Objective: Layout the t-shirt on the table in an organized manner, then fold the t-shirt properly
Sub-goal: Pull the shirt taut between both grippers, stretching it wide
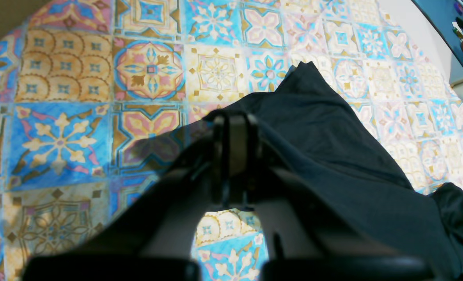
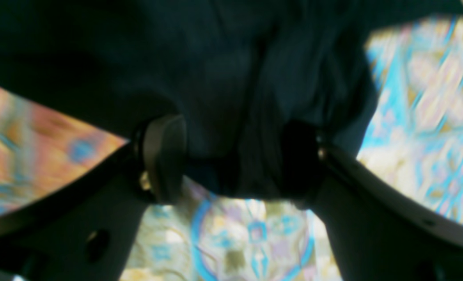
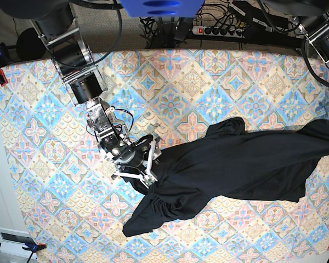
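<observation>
Right wrist view motion-blurred; counter (image 2: 422,117) pattern smeared. T-shirt (image 3: 252,159) runs off base view's right edge, left hand out of that frame.

Robotics lab: power strip (image 3: 222,30) and bundled cables (image 3: 164,22) at frame top, behind a cloth-covered table (image 3: 38,109).

no readable text, no labels, no brand marks, no numbers anywhere
</observation>
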You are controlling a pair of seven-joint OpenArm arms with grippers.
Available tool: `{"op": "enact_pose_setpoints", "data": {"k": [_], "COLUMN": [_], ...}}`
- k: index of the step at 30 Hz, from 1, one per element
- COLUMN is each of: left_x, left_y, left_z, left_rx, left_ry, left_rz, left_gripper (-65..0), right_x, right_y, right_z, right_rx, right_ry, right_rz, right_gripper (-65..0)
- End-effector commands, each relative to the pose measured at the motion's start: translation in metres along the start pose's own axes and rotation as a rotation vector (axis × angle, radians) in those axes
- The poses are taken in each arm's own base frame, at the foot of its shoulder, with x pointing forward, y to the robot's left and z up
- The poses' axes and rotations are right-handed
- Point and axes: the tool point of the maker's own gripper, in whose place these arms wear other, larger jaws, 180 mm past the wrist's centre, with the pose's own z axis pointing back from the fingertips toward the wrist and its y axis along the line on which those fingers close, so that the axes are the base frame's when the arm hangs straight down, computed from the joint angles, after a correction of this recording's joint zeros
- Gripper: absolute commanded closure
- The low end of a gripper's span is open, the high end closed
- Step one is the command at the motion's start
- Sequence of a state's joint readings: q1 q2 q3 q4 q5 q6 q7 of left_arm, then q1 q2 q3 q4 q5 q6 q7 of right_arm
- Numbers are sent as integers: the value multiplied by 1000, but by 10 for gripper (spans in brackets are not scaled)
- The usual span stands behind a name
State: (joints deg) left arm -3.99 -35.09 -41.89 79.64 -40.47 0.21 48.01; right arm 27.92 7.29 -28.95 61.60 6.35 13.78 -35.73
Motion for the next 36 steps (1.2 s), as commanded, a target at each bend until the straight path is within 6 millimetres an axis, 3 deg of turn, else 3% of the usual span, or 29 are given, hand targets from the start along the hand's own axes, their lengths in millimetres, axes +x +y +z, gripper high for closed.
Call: {"op": "enact_pose_setpoints", "data": {"k": [1,5,10,11,13,16,21,26,30,36], "left_x": [26,26,26,26,26,27,32,43,57,89], "left_y": [-4,-4,-4,-4,-4,-5,-9,-29,-73,-120], "left_z": [6,6,6,6,6,6,5,1,-7,-5], "left_rx": [-10,-10,-10,-10,-10,-13,-24,-70,-150,-240], "left_ry": [-66,-66,-65,-65,-65,-67,-82,-117,-136,-195], "left_rz": [-23,-23,-22,-22,-22,-20,-12,32,6,1], "left_gripper": [0,0,0,0,0,0,0,0,0,0], "right_x": [25,12,2,4,18,36,29,17,1,36], "right_y": [-18,-25,-52,-61,-79,-129,-180,-237,-280,-315], "right_z": [4,0,12,17,33,75,122,169,204,234], "right_rx": [-34,-41,-91,-109,-152,-265,-351,-411,-481,-522], "right_ry": [-53,-15,-12,-23,-74,-155,-205,-278,-287,-377], "right_rz": [10,1,9,10,21,31,-69,-229,-297,-329], "right_gripper": [-354,-232,-16,0,-8,0,0,0,0,0]}}
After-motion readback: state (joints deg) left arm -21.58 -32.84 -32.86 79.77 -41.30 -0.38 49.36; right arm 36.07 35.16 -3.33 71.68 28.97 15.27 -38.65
